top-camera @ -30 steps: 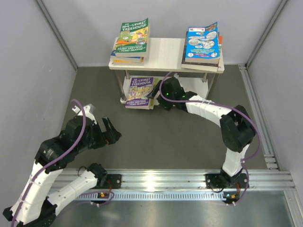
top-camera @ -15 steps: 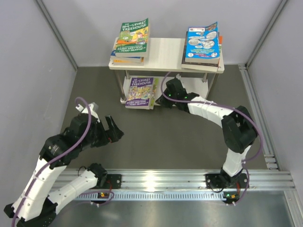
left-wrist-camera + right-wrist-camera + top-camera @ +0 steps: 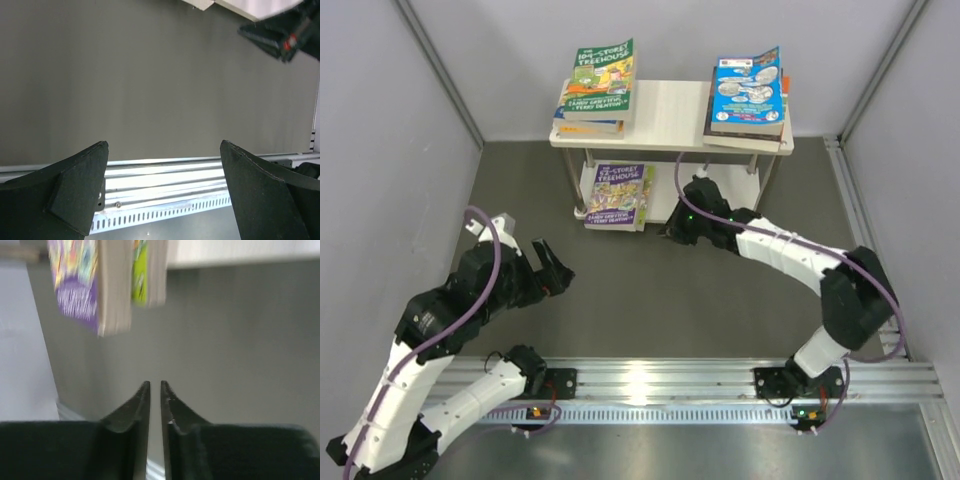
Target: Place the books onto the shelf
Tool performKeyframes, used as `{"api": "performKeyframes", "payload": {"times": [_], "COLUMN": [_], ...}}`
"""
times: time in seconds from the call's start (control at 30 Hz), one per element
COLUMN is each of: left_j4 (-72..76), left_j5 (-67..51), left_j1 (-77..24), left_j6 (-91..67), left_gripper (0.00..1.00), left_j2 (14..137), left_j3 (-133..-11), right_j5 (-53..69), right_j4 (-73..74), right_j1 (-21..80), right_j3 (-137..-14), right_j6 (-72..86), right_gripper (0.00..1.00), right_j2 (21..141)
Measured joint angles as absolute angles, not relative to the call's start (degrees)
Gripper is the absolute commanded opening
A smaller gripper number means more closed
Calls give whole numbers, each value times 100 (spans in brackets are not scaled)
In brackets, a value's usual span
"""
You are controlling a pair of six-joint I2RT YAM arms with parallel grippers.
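The shelf (image 3: 670,115) stands at the back of the table. A green-covered stack of books (image 3: 600,80) lies on its top board at the left and a blue-covered stack (image 3: 748,90) at the right. On the lower tier a purple book (image 3: 617,195) lies over a lime one. My right gripper (image 3: 670,230) hovers just right of that lower pile, shut on nothing. In the right wrist view the purple book (image 3: 77,285) and the lime book (image 3: 141,275) hang beyond the shut gripper (image 3: 155,385). My left gripper (image 3: 558,270) stands open and empty at the left.
An aluminium rail (image 3: 720,375) runs along the near edge, also visible between the left fingers as the rail (image 3: 165,175). Grey walls close in the left, right and back sides. The right arm's links stretch across the mat from the right base.
The right gripper has shut and drawn back to the right, away from the books on the lower tier. The left arm has shifted slightly, its gripper still open.
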State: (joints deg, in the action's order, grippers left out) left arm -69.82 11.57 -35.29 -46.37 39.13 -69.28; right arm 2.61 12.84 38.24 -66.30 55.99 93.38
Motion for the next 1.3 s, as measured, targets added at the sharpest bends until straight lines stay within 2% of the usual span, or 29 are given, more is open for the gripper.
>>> {"api": "performKeyframes", "payload": {"times": [0.03,0.07,0.17,0.3,0.53,0.57,0.77,0.87,0.93,1.03,1.3], "left_j4": [-6932,-6877,-6571,-6101,-4886,-4694,-2346,-1330,-794,49,2716], "left_j5": [1179,1203,1328,1669,2318,2443,3041,2836,2453,2163,1498], "left_j1": [-3529,-3529,-3529,-3529,-3529,-3529,-3326,-2676,-1826,-930,-285], "left_j6": [-4622,-4602,-4449,-4191,-3225,-3087,-1538,-950,-790,-690,-764], "left_gripper": [98,98,98,99,99,99,99,99,99,99,99], "left_j2": [3944,3990,4257,4729,5404,5422,5266,5216,5247,5502,6766], "left_j3": [-6928,-6928,-6928,-6928,-6781,-6665,-4381,-3168,-2567,-2176,-1343], "right_j5": [283,294,228,60,-869,-1011,-1898,-2209,-2324,-2379,-2333], "right_j4": [1446,1625,2222,2438,3371,3514,4180,4355,4403,4423,4383], "right_j1": [3929,4049,4558,5172,5188,5188,5190,5188,5188,5188,5188], "right_j3": [-6523,-6438,-6353,-6353,-6405,-6418,-6460,-6455,-6449,-6447,-6438], "right_j6": [5522,5411,4884,4305,3957,3920,3636,3573,3551,3551,3433], "right_gripper": [32,52,66,72,92,99,100,100,100,100,100], "right_j2": [9065,8790,7918,6418,4187,3994,3153,3037,3037,3044,3328]}}
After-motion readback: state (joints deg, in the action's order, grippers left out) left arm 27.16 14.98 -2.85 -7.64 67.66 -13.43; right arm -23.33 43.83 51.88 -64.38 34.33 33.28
